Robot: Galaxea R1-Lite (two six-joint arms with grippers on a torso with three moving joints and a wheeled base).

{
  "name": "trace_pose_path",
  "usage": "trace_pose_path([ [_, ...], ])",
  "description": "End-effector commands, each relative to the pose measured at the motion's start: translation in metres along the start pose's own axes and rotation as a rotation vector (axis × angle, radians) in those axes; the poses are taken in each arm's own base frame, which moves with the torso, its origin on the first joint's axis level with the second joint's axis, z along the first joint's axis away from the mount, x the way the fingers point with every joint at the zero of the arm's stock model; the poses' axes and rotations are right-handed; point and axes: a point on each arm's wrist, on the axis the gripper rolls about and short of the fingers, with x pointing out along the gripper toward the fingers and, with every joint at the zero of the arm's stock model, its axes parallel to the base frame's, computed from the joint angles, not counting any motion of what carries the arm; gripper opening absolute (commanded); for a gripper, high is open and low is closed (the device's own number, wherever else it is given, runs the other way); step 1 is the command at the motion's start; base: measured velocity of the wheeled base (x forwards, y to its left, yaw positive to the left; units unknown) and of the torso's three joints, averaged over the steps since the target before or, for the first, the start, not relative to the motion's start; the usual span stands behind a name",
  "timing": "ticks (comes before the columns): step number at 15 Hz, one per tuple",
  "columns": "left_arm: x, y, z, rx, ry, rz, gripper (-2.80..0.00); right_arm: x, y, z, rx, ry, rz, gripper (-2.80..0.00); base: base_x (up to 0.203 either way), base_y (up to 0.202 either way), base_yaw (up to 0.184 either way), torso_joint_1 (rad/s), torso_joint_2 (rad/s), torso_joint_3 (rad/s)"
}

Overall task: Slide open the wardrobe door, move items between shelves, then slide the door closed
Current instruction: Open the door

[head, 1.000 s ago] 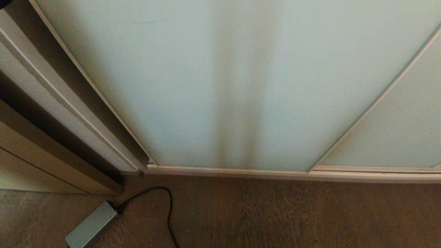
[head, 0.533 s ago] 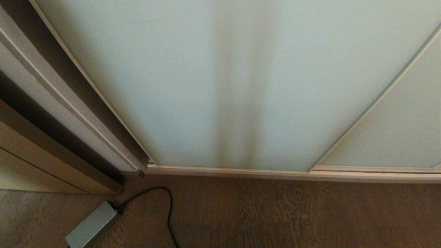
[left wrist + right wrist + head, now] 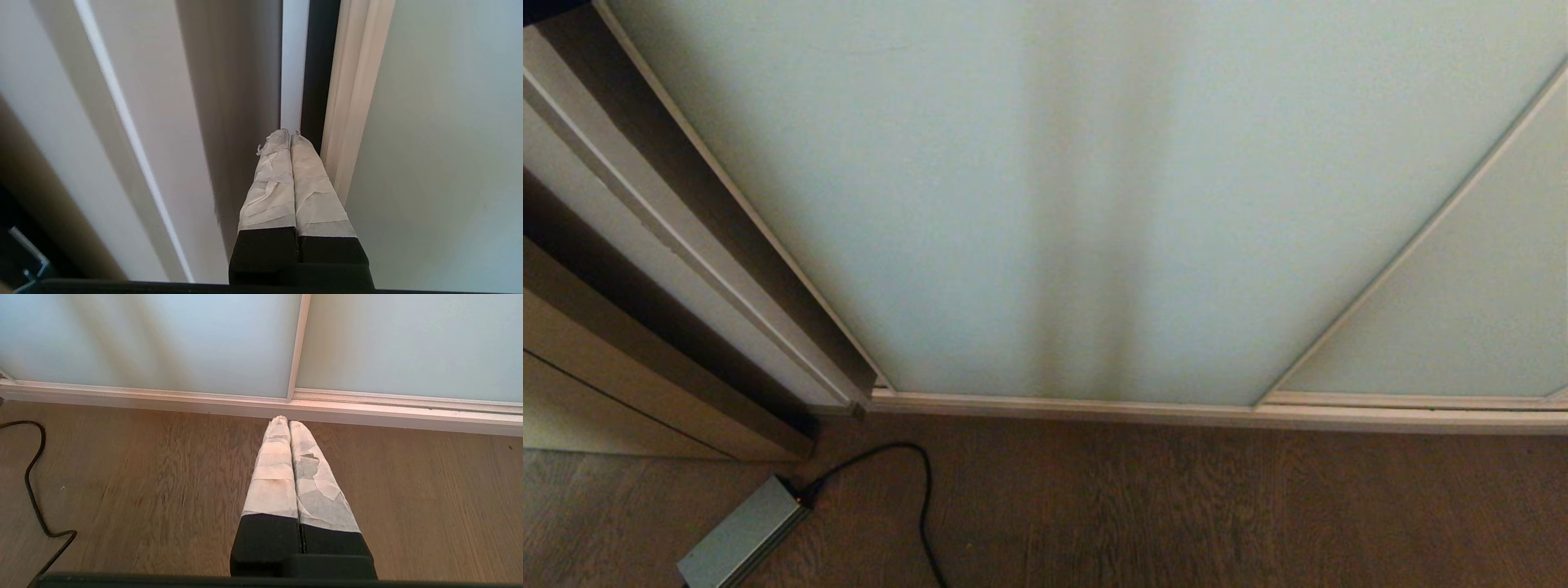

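I am looking down from the head camera at the door (image 3: 1029, 204), a pale mint frosted panel that is filling most of the view and standing shut, its cream frame (image 3: 1062, 405) running along the wood floor (image 3: 1217, 506). A second, matching panel (image 3: 1462, 310) is showing at the right, behind the first one's slanting edge. Only a dark bit of the left arm is appearing in this head view, at the top left corner.

On the floor at lower left a grey power brick (image 3: 739, 539) is lying with its black cable (image 3: 921, 490) looping away from it toward the bottom edge. Left of the door, the wardrobe's off-white side wall (image 3: 678, 237) is rising beside a tan wall.

Through the left wrist camera I am seeing the left gripper (image 3: 290, 132), its taped fingers pressed together and holding nothing, pointing into the dark gap (image 3: 318, 69) between the door's cream edge strip (image 3: 351, 94) and the off-white side wall. The fingertips are sitting just beside that strip; whether they are touching it I cannot tell.

Through the right wrist camera the right gripper (image 3: 285, 419) is hanging low over the floor, its taped fingers also pressed together and empty, pointing at the bottom rail (image 3: 204, 402) where the two panels are meeting. No shelf or item is showing in any view.
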Motion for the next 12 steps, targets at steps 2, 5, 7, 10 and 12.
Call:
trace_pose_path([
  [2,0.017,0.005,0.005,0.003,-0.048,0.027,-2.8,0.0,0.0,0.0,0.0,-0.001,0.001,-2.8,0.0,0.0,0.0,0.0,0.0,0.0],
  [5,0.029,0.011,0.005,0.022,-0.026,0.013,-2.8,0.0,0.0,0.0,0.0,-0.001,0.001,-2.8,0.0,0.0,0.0,0.0,0.0,0.0],
  [7,0.029,0.01,0.002,0.017,0.007,-0.049,-2.8,0.0,0.0,0.0,0.0,-0.001,0.001,-2.8,0.0,0.0,0.0,0.0,0.0,0.0],
  [10,0.028,0.008,-0.004,-0.01,0.072,-0.14,-2.8,0.0,0.0,0.0,0.0,-0.001,0.001,-2.8,0.0,0.0,0.0,0.0,0.0,0.0],
  [12,0.031,0.007,-0.006,-0.023,0.087,-0.163,-2.8,0.0,0.0,0.0,0.0,-0.001,0.001,-2.8,0.0,0.0,0.0,0.0,0.0,0.0],
])
